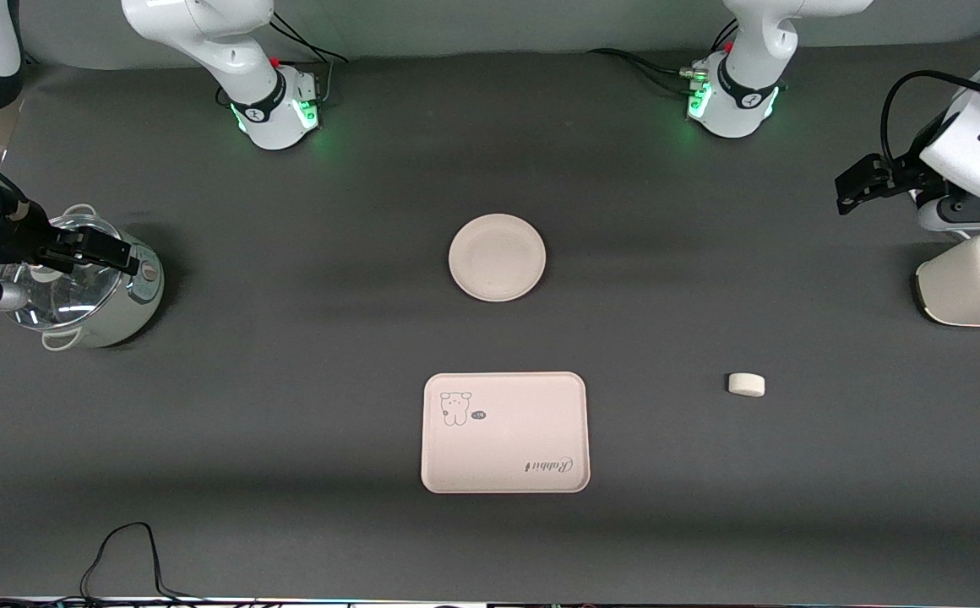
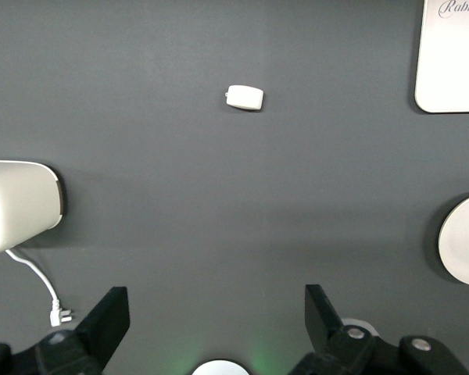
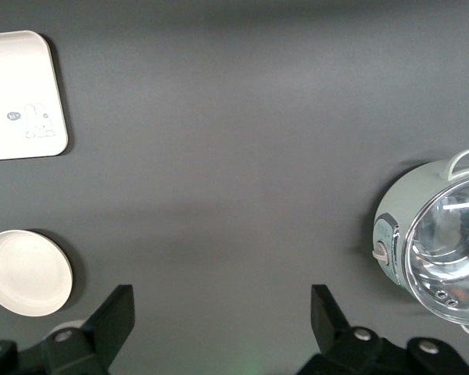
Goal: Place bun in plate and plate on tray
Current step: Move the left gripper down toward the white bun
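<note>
Bun: the bun is lying alone on the dark table, toward the left arm's end, well apart from the tray, so it looks like the first thing to pick up.
Plate: the plate is sitting bare in the middle of the table, waiting for the bun.
Tray: the tray is lying nearer the front camera than the plate, with nothing on it.
Left gripper: the left gripper is hanging up high above the toaster, fingers spread wide, holding nothing.
Right gripper: the right gripper is waiting over the glass-lidded pot, also wide open and holding nothing.
Job so far: nothing is being moved yet.
</note>
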Robot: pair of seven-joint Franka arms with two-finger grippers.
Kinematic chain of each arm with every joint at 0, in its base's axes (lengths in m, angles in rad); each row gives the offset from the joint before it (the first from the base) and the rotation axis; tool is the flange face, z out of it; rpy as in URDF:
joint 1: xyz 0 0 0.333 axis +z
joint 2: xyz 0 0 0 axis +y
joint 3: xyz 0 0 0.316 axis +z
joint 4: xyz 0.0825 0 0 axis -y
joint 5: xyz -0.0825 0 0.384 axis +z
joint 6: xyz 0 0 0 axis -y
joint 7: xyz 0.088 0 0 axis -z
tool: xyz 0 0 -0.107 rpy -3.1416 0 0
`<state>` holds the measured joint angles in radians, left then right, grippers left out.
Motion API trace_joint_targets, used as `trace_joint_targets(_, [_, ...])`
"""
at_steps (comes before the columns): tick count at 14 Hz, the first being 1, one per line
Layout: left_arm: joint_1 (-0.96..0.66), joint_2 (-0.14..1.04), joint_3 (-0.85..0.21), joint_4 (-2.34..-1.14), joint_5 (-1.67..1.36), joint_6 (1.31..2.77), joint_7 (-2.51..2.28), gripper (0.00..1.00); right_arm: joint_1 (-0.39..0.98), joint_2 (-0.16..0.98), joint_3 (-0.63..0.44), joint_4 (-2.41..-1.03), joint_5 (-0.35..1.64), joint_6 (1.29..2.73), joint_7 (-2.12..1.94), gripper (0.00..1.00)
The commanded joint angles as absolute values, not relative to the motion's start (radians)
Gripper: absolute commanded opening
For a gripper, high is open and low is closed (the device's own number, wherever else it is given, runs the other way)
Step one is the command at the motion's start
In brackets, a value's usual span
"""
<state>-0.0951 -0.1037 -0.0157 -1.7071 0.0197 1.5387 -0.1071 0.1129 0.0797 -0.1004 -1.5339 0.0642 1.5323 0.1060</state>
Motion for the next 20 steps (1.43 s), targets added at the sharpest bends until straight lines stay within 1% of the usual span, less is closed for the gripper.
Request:
trace_joint_targets(1, [-0.109, -0.075, -0.003, -1.684, 0.015, 1.557, -0.083, 1.00, 0.117, 0.074, -0.104, -1.540, 0.064, 1.529, 0.103, 1.00])
trace_joint_targets(6, [-0.115, 0.127, -0.005, -1.562, 0.015, 1.566, -0.095, 1.00, 0.115, 0.077, -0.104, -1.529, 0.064, 1.517, 0.103, 1.00])
trace_joint_targets(8, [-0.120, 0.230, -0.008, -1.507, 0.014, 1.580, -0.094, 1.00, 0.115, 0.077, -0.104, -1.529, 0.064, 1.519, 0.103, 1.00])
trace_joint_targets(10, [-0.115, 0.294, -0.008, -1.512, -0.012, 1.670, -0.084, 1.00, 0.115, 0.078, -0.106, -1.529, 0.064, 1.519, 0.101, 1.00])
trace_joint_targets(17, [-0.072, 0.544, -0.005, -1.562, -0.043, 1.896, -0.097, 1.00, 0.115, 0.080, -0.104, -1.531, 0.064, 1.520, 0.101, 1.00])
trace_joint_targets(19, [-0.066, 0.612, -0.005, -1.589, -0.106, 2.003, -0.095, 1.00, 0.115, 0.081, -0.104, -1.532, 0.066, 1.520, 0.103, 1.00])
trace_joint_targets(20, [-0.066, 0.621, -0.003, -1.614, -0.109, 2.060, -0.095, 1.00, 0.115, 0.081, -0.104, -1.532, 0.067, 1.522, 0.103, 1.00])
